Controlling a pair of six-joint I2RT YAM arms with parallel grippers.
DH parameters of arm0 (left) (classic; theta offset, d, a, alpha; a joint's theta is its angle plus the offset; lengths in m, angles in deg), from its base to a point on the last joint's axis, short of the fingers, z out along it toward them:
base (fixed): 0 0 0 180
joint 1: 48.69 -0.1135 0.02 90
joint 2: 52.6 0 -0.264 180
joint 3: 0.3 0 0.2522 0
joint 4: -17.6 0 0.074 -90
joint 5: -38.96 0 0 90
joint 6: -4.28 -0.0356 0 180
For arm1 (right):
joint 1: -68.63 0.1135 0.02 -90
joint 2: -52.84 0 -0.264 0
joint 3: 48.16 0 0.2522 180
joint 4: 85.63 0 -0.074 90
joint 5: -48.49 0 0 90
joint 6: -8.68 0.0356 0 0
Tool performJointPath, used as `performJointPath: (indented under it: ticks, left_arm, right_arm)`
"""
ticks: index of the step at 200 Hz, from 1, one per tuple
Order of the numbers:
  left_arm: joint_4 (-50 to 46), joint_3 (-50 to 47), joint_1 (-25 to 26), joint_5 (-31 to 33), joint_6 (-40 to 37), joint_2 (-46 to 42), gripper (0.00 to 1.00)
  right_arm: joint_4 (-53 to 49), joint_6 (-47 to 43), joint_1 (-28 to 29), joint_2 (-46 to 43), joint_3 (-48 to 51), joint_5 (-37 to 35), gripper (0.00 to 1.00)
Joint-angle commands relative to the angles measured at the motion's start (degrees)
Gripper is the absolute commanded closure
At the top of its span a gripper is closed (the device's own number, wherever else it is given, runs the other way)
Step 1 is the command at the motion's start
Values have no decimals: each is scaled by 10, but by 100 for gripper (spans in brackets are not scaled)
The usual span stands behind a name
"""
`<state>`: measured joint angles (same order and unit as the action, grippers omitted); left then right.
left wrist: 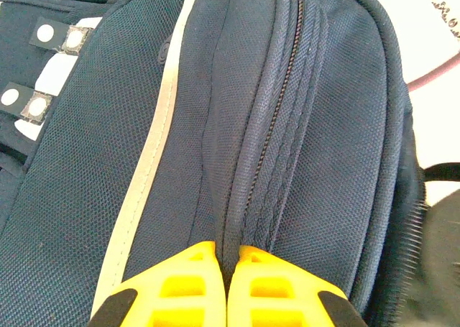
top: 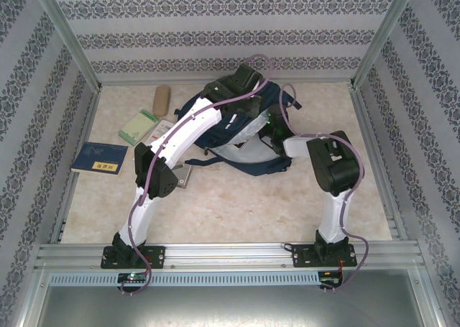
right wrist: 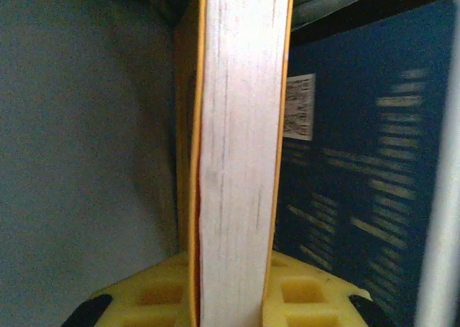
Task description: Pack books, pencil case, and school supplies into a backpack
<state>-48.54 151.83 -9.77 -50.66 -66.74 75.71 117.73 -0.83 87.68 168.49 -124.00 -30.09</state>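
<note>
While the left gripper (left wrist: 228, 259) pinches a fold of the backpack (left wrist: 323, 126) at mid-frame, the right gripper (right wrist: 230, 269) clamps the orange-yellow book (right wrist: 237, 126) inside it — packing looks partway. Navy book (top: 99, 157), green pad (top: 136, 128) and pencil case (top: 161, 100) lie at upper left.

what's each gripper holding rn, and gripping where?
Left gripper pinches a fold of the backpack beside its zipper. Right gripper clamps the orange-yellow book across its covers, at one end.

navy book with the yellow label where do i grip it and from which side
Probably pinch the navy book at its near edge, coming low over the bare table there: it lies flat, thin, alone, with the wall close on one side.
</note>
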Motion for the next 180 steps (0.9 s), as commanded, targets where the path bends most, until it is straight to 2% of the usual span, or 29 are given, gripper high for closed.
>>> performJointPath:
  ticks: [1, 7, 22, 33, 45, 81, 140, 167, 180]
  left_arm:
    - [39, 35, -4, -13, 18, -40, 100]
    - [38, 35, -5, -13, 19, -39, 100]
    - [37, 34, -7, -14, 18, -39, 100]
    - [38, 34, -9, -16, 19, -36, 100]
    - [38, 34, -10, -18, 19, -34, 100]
    - [37, 34, -16, -24, 22, -25, 100]
    - [28, 25, -23, -33, 20, -15, 100]
    - [20, 6, -24, -36, 22, -12, 100]
    - [18, -7, -25, -36, 26, -15, 94]
  right_arm:
    - [36, 16, 2, 43, -48, 11, 87]
    - [34, 16, 3, 46, -51, 19, 75]
    - [27, 6, 4, 34, -33, 15, 54]
    - [17, -12, 2, 15, -15, 9, 45]
    - [2, -29, 0, -7, 0, 9, 39]
    - [-38, -53, -13, -73, 41, 18, 33]
    - [-123, -104, -43, -199, 134, 28, 32]
    - [-210, -174, -48, -285, 160, 21, 32]
    - [-252, -208, -47, -327, 171, 13, 35]
